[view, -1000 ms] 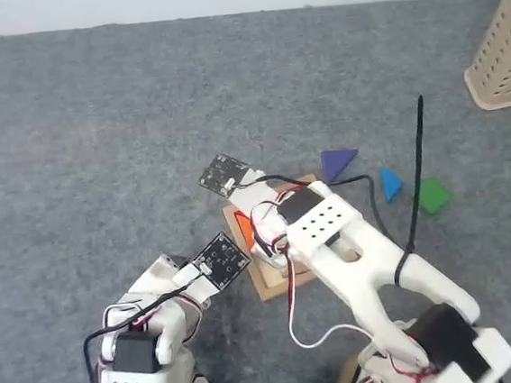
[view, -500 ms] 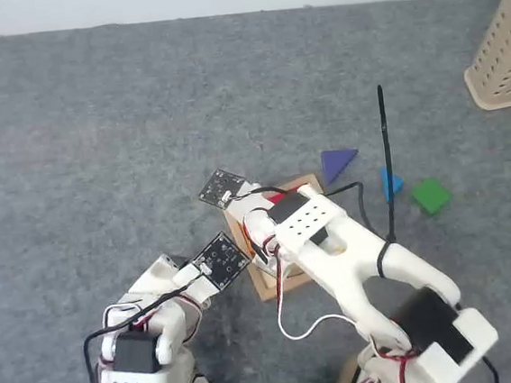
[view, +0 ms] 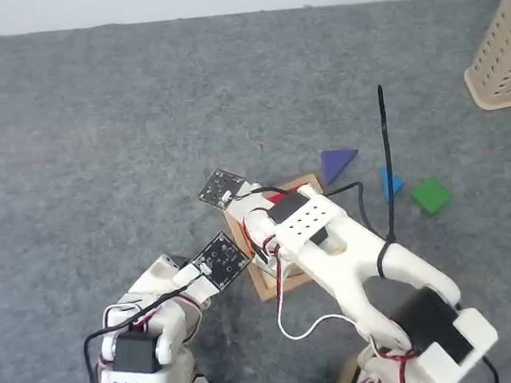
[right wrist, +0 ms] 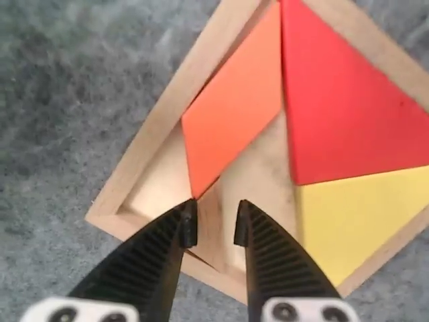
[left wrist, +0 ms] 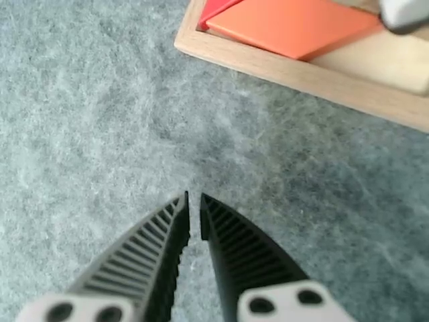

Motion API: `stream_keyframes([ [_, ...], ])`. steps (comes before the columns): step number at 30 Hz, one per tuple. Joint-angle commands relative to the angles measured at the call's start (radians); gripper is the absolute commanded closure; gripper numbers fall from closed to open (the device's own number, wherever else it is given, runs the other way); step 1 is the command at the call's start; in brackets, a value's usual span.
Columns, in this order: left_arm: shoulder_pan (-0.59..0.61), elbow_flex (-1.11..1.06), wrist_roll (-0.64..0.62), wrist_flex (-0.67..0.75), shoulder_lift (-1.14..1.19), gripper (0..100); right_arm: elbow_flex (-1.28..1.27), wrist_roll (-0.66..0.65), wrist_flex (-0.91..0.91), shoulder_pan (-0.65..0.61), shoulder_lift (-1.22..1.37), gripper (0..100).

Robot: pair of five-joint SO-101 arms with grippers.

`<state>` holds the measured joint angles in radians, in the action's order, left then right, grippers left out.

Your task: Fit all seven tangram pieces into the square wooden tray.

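Tray (right wrist: 161, 127) is pale bare wood; orange piece (right wrist: 231, 117) inside it smooth, matt; carpet (left wrist: 87, 114) around it rough, felted cloth.

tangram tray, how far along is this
Done: red piece, orange piece and yellow piece lie in the tray. In hand: nothing; the right gripper hangs open over the tray's bare corner beside the orange piece. To go: purple triangle, blue triangle and green square on the carpet.
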<state>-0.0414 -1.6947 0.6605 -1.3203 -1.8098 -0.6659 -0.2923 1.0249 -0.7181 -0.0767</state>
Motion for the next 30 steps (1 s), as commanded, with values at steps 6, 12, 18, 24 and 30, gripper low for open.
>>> stream_keyframes([
  [6, 0.003, 0.010, 0.011, -0.005, -0.017, 97, 0.005, -0.049, -0.005, 0.088, -0.012, 88.7],
  [12, 0.003, 0.010, 0.011, -0.005, -0.017, 97, 0.015, -0.043, -0.007, 0.068, -0.022, 88.8],
  [18, 0.003, 0.010, 0.011, -0.005, -0.017, 97, 0.049, 0.006, -0.007, 0.028, -0.019, 88.6],
  [24, 0.003, 0.010, 0.011, -0.005, -0.017, 97, 0.049, 0.015, -0.007, 0.031, -0.013, 88.5],
  [30, 0.003, 0.010, 0.011, -0.005, -0.017, 97, 0.083, 0.043, 0.051, 0.033, -0.021, 85.7],
])
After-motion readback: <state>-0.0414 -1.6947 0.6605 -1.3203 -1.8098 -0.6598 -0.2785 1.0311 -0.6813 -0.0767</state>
